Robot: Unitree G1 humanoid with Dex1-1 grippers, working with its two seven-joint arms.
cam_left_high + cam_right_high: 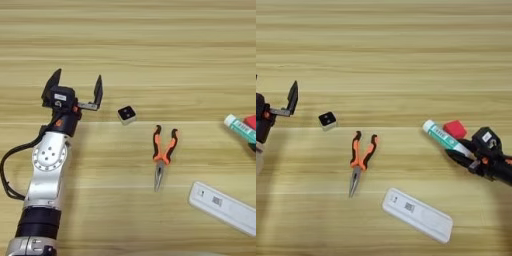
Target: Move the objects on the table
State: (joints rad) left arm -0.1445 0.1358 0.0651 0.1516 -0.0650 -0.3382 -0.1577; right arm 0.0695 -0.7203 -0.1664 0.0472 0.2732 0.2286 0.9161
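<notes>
Black fingers of the left gripper (76, 86) stand spread wide and hold nothing; it hovers at the left side, just left of the tiny black-and-white cube (127, 114). At the right side, the right gripper (462, 150) appears to pinch the white glue stick (442, 136) at its near end, with the small red cube (455, 129) just beside it. Between the arms lie the orange-handled pliers (163, 154), tip toward the near edge. The long white bar (417, 214) lies nearer, to the right. It seems the task is at an early stage: only the glue stick is gripped, the others wait. The table (150, 45) has much free room on the far side.
</notes>
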